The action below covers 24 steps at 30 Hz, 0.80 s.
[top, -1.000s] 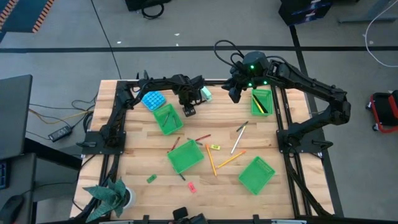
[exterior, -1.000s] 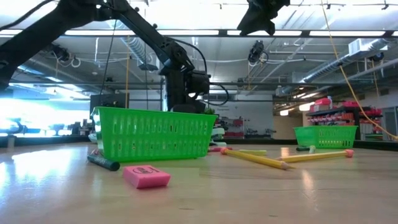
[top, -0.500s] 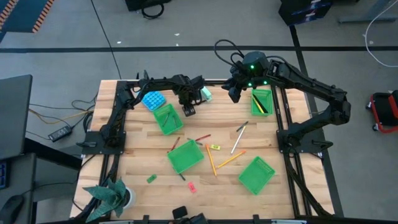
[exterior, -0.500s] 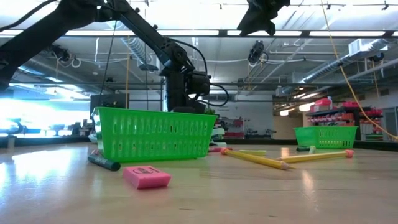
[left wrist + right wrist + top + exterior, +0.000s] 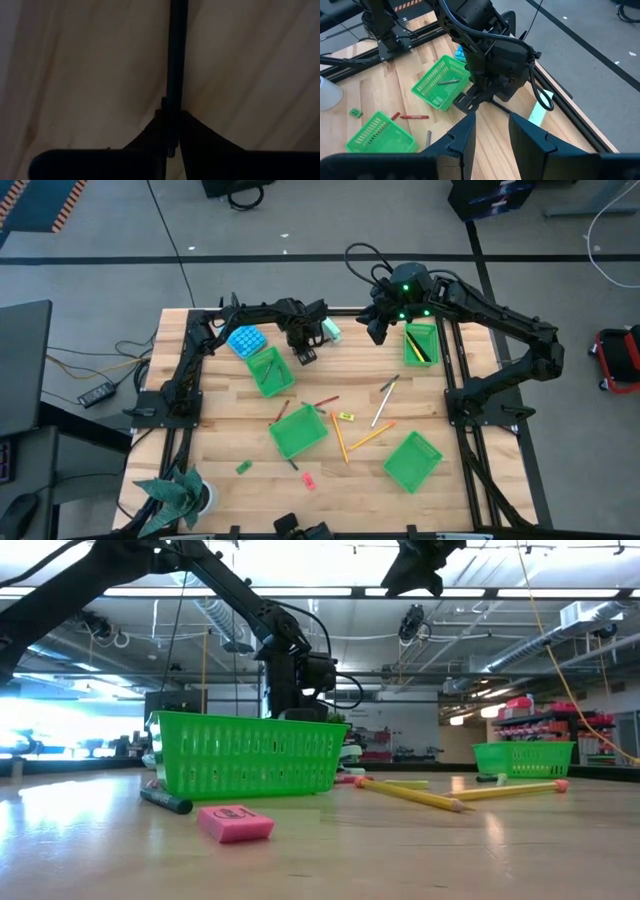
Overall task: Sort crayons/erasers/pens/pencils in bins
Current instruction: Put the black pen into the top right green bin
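**While sorting runs on, left gripper holds a pen**

Clenched on a dark pen [image 5: 175, 75], the left gripper [image 5: 303, 356] hangs low over the tabletop [image 5: 220, 440] beside a bin [image 5: 268, 371] already holding one item. The right gripper [image 5: 378, 330], fingers apart and empty, waits by the far bin [image 5: 421, 344], also part filled. Pencils [image 5: 339, 438], crayons [image 5: 326, 400] and erasers [image 5: 308, 480] lie loose; two bins look empty. Judged so, most sorting remains.

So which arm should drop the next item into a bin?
Left. The left gripper is shut on a dark pen, beside the bin already holding one. The right gripper hangs open and empty.
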Each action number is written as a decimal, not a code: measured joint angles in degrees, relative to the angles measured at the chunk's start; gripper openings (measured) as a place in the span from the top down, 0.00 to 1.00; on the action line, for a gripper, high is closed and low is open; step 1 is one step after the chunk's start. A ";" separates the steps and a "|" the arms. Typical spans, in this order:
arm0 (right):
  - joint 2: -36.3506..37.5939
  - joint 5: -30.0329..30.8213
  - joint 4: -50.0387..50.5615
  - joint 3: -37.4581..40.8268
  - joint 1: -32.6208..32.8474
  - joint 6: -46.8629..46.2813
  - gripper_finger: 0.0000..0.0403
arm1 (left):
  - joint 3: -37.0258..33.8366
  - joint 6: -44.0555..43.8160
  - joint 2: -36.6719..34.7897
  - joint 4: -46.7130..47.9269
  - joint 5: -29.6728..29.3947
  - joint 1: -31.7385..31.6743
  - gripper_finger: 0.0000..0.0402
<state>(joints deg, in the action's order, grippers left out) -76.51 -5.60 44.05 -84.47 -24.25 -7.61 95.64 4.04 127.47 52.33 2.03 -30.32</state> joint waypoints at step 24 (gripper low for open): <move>6.51 0.01 0.06 -0.01 -0.78 -3.09 0.70 | -0.27 -7.71 -10.97 2.29 5.35 4.58 0.96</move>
<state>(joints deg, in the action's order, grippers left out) -70.00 -5.58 44.11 -84.47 -25.03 -10.70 95.37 -3.67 116.50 54.62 7.38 -25.74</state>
